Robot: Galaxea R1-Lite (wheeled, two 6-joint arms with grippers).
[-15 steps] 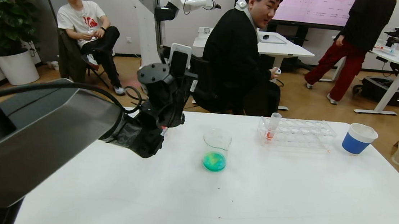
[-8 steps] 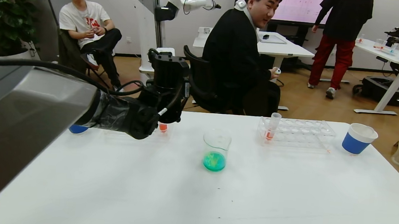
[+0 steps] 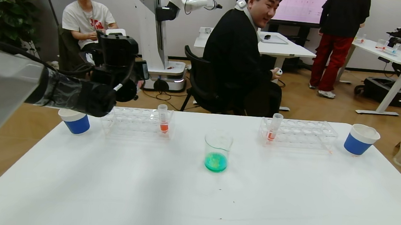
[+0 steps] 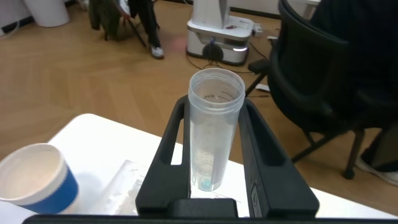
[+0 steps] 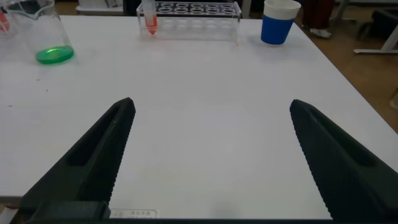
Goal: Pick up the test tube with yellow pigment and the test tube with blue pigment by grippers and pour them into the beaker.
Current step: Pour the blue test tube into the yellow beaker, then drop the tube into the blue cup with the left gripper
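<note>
My left gripper point(image 4: 214, 107) is shut on the test tube with blue pigment point(image 4: 211, 137), a clear tube that is nearly empty with a small cyan drop at its tip. In the head view the left wrist point(image 3: 116, 61) hangs above the table's far left corner, between the left cup and the left rack. The beaker point(image 3: 217, 152) stands mid-table with green liquid at its bottom, and it also shows in the right wrist view point(image 5: 43, 34). My right gripper point(image 5: 211, 104) is open and empty, low over the near table. The yellow tube is out of view.
A left rack point(image 3: 132, 123) holds an orange-red tube point(image 3: 163, 119). A right rack point(image 3: 302, 133) holds another orange-red tube point(image 3: 273, 127). Blue-and-white paper cups stand at far left point(image 3: 74, 121) and far right point(image 3: 360, 140). People sit and stand behind the table.
My left arm has swung left and back, away from the beaker, with the tube in its grip. The left rack and left cup are now uncovered.
</note>
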